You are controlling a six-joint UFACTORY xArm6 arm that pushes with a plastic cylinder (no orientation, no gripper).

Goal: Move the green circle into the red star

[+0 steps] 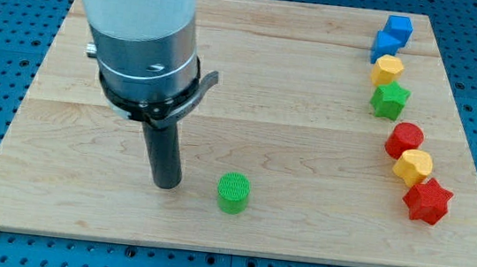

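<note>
The green circle (234, 193) lies on the wooden board (294, 113) near the view's bottom centre. The red star (428, 201) lies at the view's right, at the bottom end of a column of blocks. My tip (166, 184) rests on the board just to the left of the green circle, a small gap apart from it. The arm's white and grey body (147, 35) rises above it at the view's upper left.
A column of blocks runs down the view's right: a blue cube (399, 29), a second blue block (385, 47), a yellow hexagon (387, 69), a green star (389, 100), a red circle (406, 139), a yellow heart (413, 166).
</note>
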